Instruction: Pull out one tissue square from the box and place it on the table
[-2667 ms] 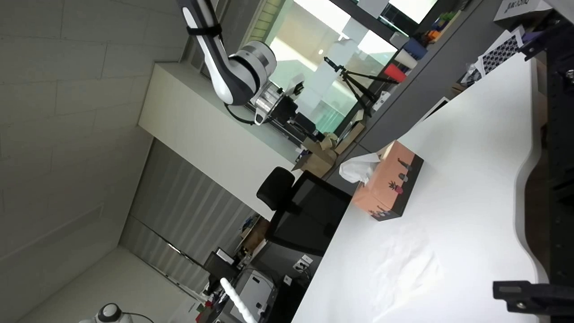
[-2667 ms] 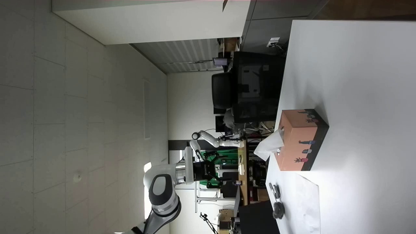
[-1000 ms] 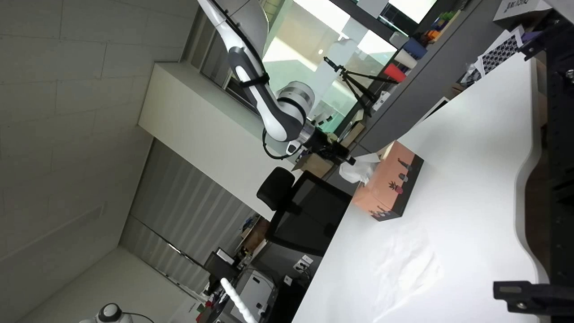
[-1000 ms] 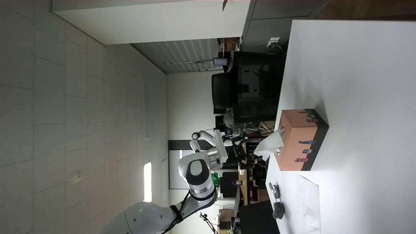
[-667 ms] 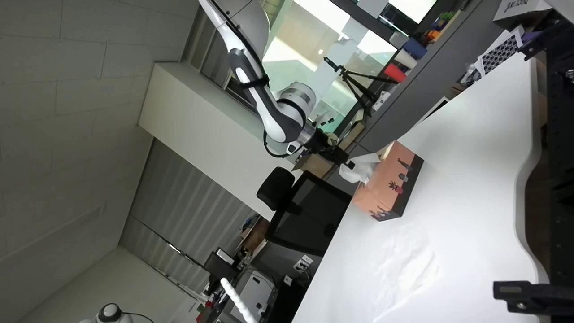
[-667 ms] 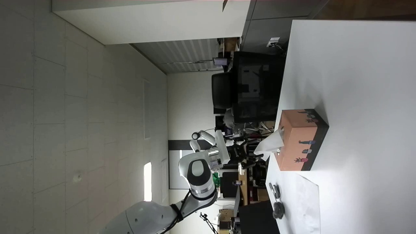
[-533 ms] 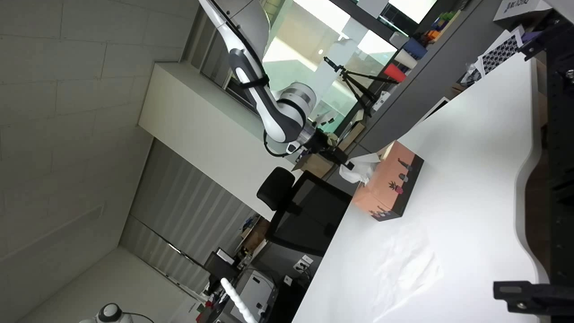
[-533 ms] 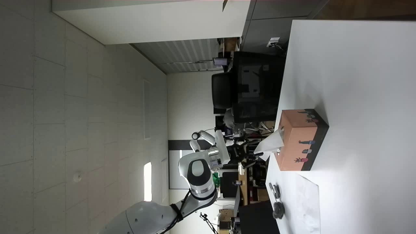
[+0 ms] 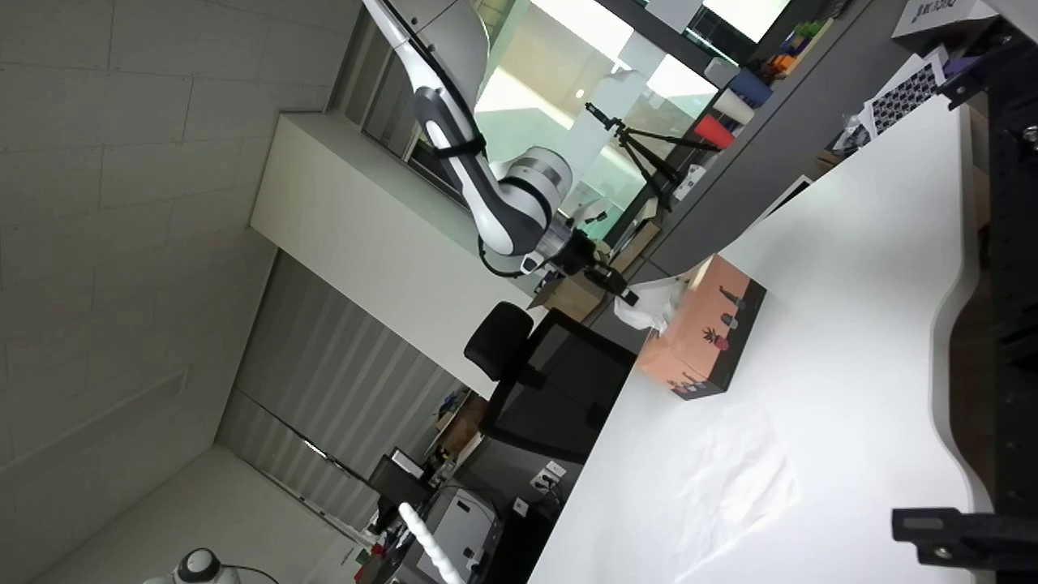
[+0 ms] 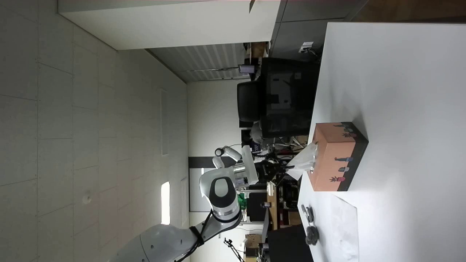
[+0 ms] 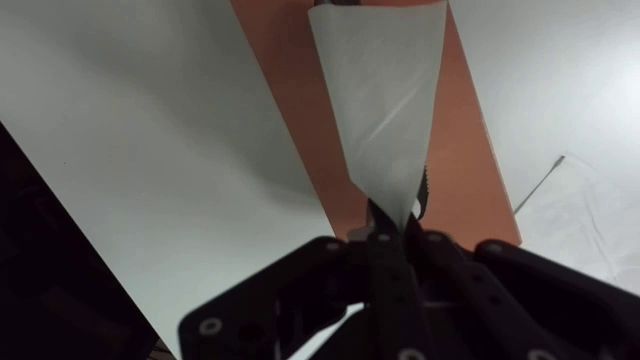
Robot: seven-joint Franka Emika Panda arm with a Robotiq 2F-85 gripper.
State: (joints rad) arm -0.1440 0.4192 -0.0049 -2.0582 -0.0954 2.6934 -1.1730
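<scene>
Room with a pale panelled ceiling (image 10: 91,127) and a large bright window (image 9: 559,138); both exterior views stand sideways. The worktop (image 9: 859,308) is broad, smooth and plain white. In an exterior view, one long edge is wavy, the opposite one straight. In the wrist view, a wide band of surface separates the tissue box (image 10: 331,156) from a straight edge with darkness past it; more white surface spreads on the box's other side. A white and grey robot arm (image 10: 222,189) bends down over the box. A black mesh-backed chair (image 9: 543,389) stands past the worktop's straight edge. A thin, wrinkled white sheet (image 9: 734,487) lies flat near the box. The box is rectangular, salmon-orange, dark-banded at its base, printed with potted plants. From its slot rises the tissue square (image 11: 385,100), white, lightly creased, tapering to a tip. The black fingers (image 11: 392,265) are together, clamped on that tip.
</scene>
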